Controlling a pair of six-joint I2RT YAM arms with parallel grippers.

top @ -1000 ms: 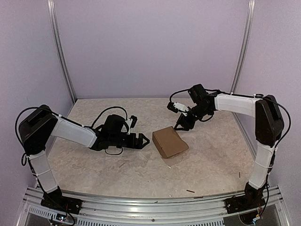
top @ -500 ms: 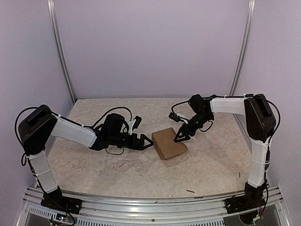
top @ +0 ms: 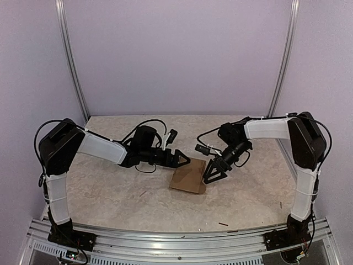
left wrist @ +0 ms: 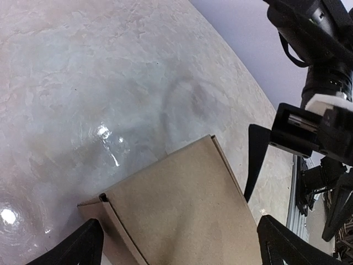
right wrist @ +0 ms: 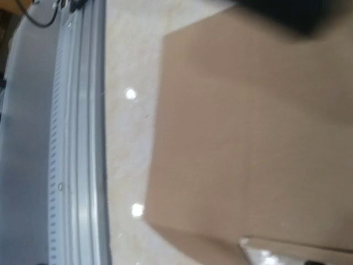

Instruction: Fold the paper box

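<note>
The paper box [top: 188, 176] is a plain brown cardboard box lying near the middle of the table, its folded end seam showing in the left wrist view [left wrist: 182, 210]. My left gripper [top: 183, 159] is open at the box's far left edge, and its two black fingertips [left wrist: 83, 243] stand either side of the box top without pressing it. My right gripper [top: 212, 173] is open at the box's right edge, fingers spread and pointing down. In the right wrist view the box [right wrist: 248, 121] fills most of the picture and my own fingers are not clear.
Small dark scraps [top: 223, 224] lie near the front of the table, another [top: 142, 193] left of the box. The aluminium rail [top: 165, 237] runs along the near edge, also seen as a rail [right wrist: 77, 132] in the right wrist view. Walls enclose three sides.
The right gripper has opened and dropped to the box's right edge. The left arm reached right to the box's far edge. The box has slid slightly left and toward the front and turned.
</note>
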